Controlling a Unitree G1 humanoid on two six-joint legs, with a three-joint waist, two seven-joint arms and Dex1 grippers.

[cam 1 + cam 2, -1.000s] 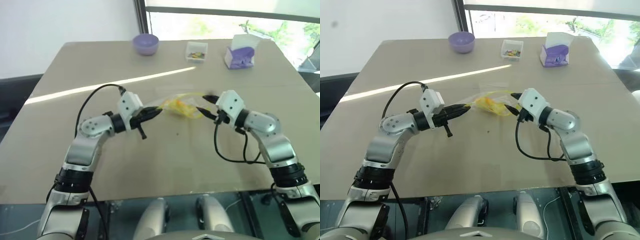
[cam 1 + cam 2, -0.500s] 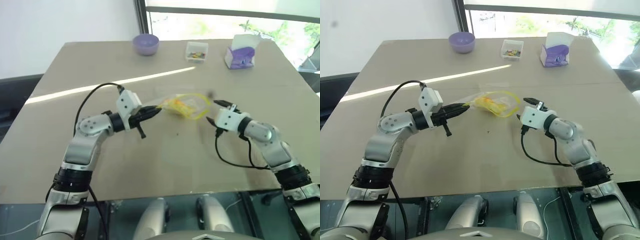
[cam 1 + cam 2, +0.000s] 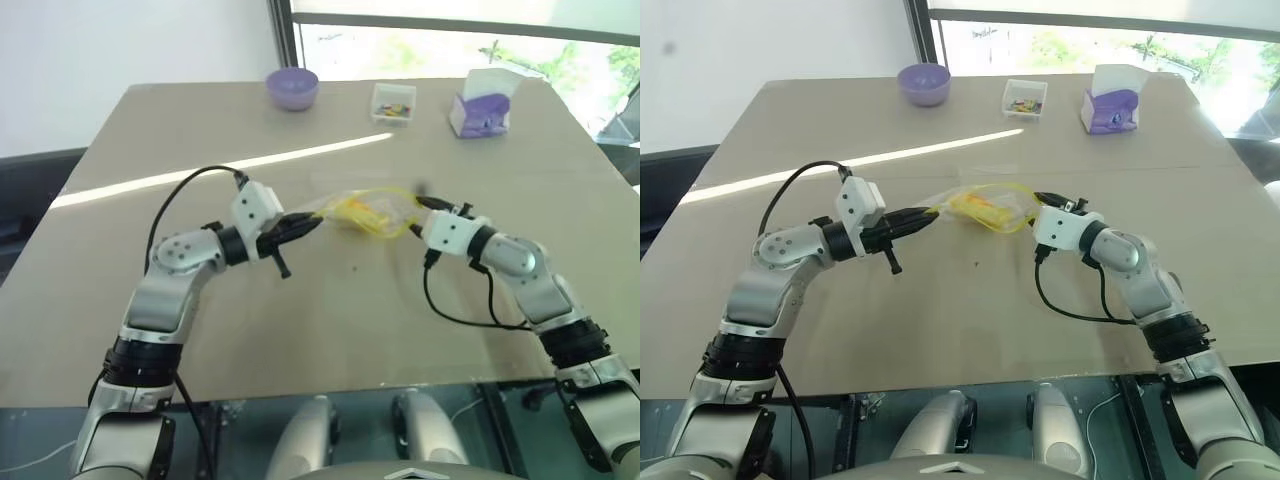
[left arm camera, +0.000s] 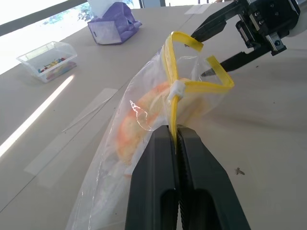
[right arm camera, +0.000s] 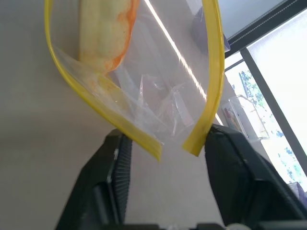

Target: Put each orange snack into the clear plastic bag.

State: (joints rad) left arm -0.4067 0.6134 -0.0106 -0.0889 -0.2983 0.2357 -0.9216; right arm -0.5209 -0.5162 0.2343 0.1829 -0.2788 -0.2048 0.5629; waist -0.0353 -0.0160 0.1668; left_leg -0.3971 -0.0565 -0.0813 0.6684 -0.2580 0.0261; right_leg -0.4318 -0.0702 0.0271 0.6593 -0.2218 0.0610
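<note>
The clear plastic bag [image 3: 372,210] hangs just above the table between my two grippers, its yellow-edged mouth pulled into a loop. The orange snack [image 4: 136,120] lies inside it, seen through the film. My left gripper [image 4: 175,132] is shut on the yellow strip [image 4: 173,72] at one end of the mouth. At the other end my right gripper [image 5: 165,139] stands open. Its two fingers [image 5: 115,177] sit either side of the strip ends, and one strip end rests against a finger.
At the table's far edge stand a purple bowl [image 3: 292,87], a small clear box of colourful bits [image 3: 393,102] and a purple and white carton [image 3: 480,108]. A band of sunlight crosses the tan table [image 3: 300,330].
My right gripper rolled over, dipped and came back to the bag's mouth with its jaws slightly wider. The mouth spread into a loop. The left gripper kept still, holding the strip.
</note>
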